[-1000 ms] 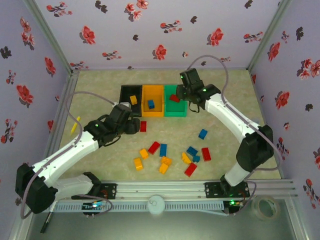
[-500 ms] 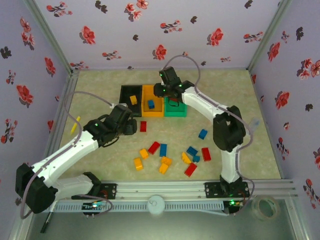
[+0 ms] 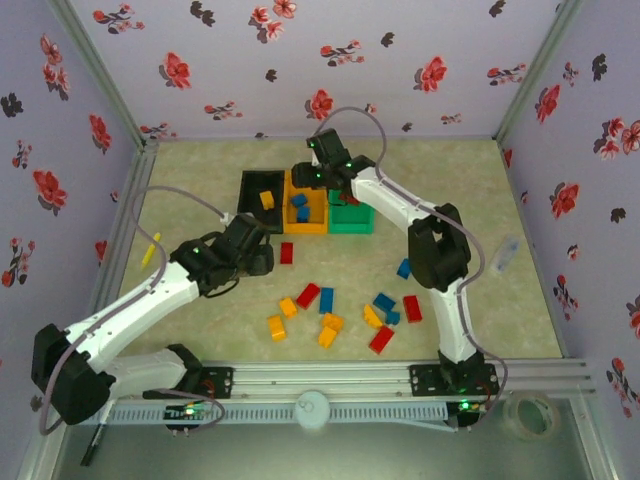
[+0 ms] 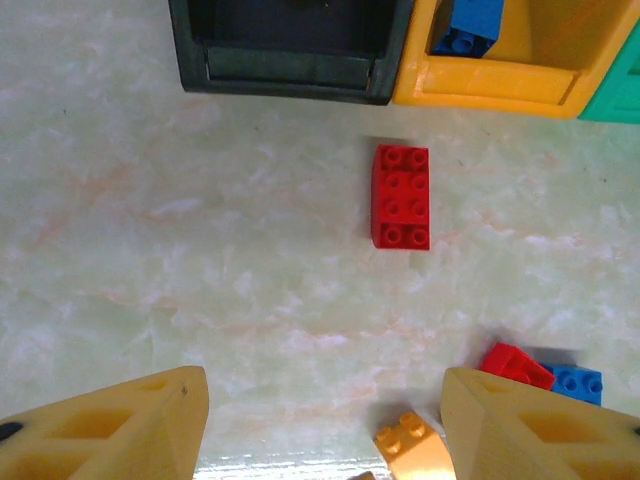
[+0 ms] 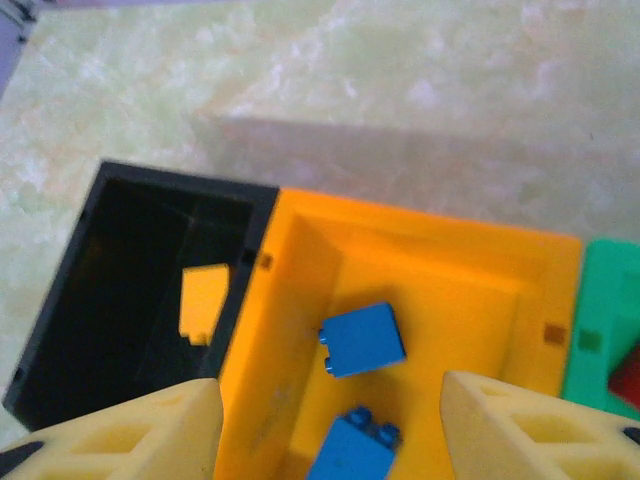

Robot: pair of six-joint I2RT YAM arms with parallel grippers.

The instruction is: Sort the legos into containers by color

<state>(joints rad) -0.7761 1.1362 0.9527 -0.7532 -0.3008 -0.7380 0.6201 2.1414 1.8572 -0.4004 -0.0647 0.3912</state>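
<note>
Lego (image 5: 203, 303) in the black bin (image 5: 180, 186) looks yellow from the right wrist.

**Top view.** Bright, even, diffuse light falls from overhead. The table (image 3: 500, 200) is uniformly lit, and the loose bricks (image 3: 326, 299) throw only short, soft shadows. Straight wall edges lean outward toward 10 and 2 o'clock, a wide-angle effect.

**Left wrist view.** Focus is sharp. A red brick (image 4: 400, 196) shows a faint shadow along its 12 o'clock edge, and a white glare strip lies at 6 o'clock.

**Right wrist view.** The picture is soft and slightly blurred throughout, washed pale toward 12 o'clock. A broad grey shadow lies beyond the bins. The black bin (image 5: 110, 300) at 9 o'clock stays dark, and the orange bin (image 5: 470, 280) is saturated.
</note>
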